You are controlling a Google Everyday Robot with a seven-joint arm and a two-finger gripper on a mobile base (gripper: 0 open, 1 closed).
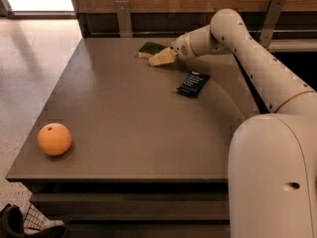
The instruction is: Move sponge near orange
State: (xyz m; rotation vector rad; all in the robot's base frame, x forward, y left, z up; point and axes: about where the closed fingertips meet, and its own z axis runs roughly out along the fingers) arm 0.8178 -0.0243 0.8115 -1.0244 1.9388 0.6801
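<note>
One tool (161,57) seemingly touches the far sponge (148,48), grip unclear, orange (54,139) well apart.

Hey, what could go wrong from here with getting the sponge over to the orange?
1. The sponge lies close to the far edge of the table, with the gripper right beside it. A misjudged grasp might nudge it off the back instead of picking it up.
2. The orange sits near the front left corner, far across the table. Being round, it could roll off if the sponge or gripper bumps it on arrival.
</note>
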